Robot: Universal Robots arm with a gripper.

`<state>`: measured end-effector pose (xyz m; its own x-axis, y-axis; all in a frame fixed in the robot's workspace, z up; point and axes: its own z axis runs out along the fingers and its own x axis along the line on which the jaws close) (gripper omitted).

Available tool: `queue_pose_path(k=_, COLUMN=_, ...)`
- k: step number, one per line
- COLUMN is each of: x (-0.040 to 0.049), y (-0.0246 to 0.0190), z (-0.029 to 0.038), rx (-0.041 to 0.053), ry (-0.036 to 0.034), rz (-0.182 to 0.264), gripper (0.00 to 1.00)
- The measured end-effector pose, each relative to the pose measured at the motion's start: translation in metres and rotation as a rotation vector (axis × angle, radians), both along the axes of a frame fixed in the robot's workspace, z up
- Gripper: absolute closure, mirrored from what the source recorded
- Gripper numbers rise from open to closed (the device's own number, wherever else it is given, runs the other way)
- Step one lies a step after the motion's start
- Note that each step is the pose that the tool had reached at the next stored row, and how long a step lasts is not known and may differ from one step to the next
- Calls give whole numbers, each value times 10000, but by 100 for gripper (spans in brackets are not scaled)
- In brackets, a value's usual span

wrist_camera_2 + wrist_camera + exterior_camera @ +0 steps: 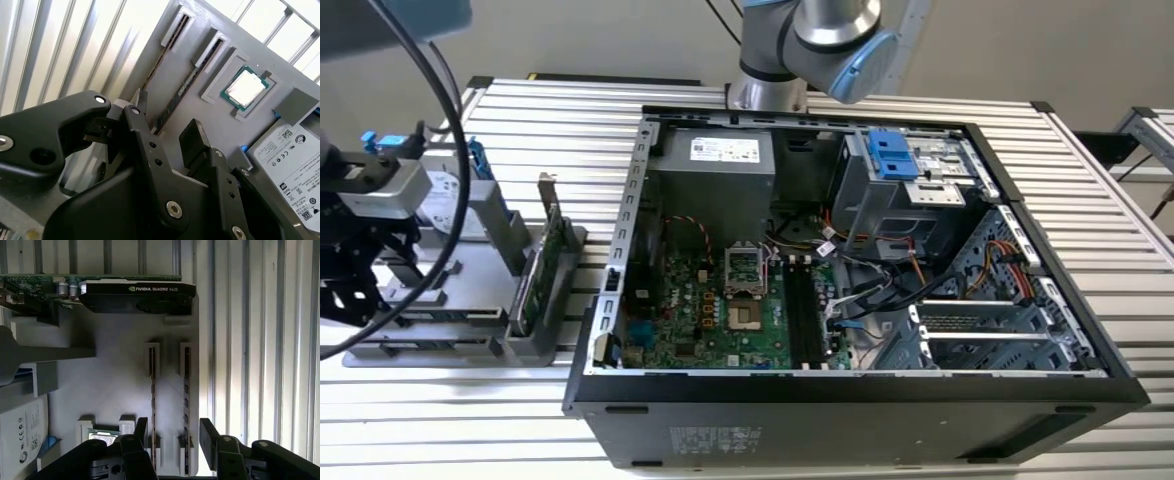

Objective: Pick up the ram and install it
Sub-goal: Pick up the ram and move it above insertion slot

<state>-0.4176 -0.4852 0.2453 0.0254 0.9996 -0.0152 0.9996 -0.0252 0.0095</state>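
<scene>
Exterior view sits up high and well back, angled down into the open computer case (854, 385) on the slatted tabletop (454, 420), with the grey parts holder (434, 345) off at the exterior view's left. Both wrist views hang close over that holder (110, 380) (235, 45), peeking down past the jaws. First wrist view looks pretty much straight down; second wrist view is tilted and skewed. Both catch the processor (102, 436) (246, 87) and hard drive (22, 435) (290, 165).
</scene>
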Motion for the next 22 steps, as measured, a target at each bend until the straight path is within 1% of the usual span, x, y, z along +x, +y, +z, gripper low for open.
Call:
queue_pose_path(k=17, x=0, y=0, z=-101, rx=0, ry=2, rz=0, gripper=0)
queue_pose_path(k=22, x=0, y=0, z=-105, rx=0, ry=2, rz=0, gripper=0)
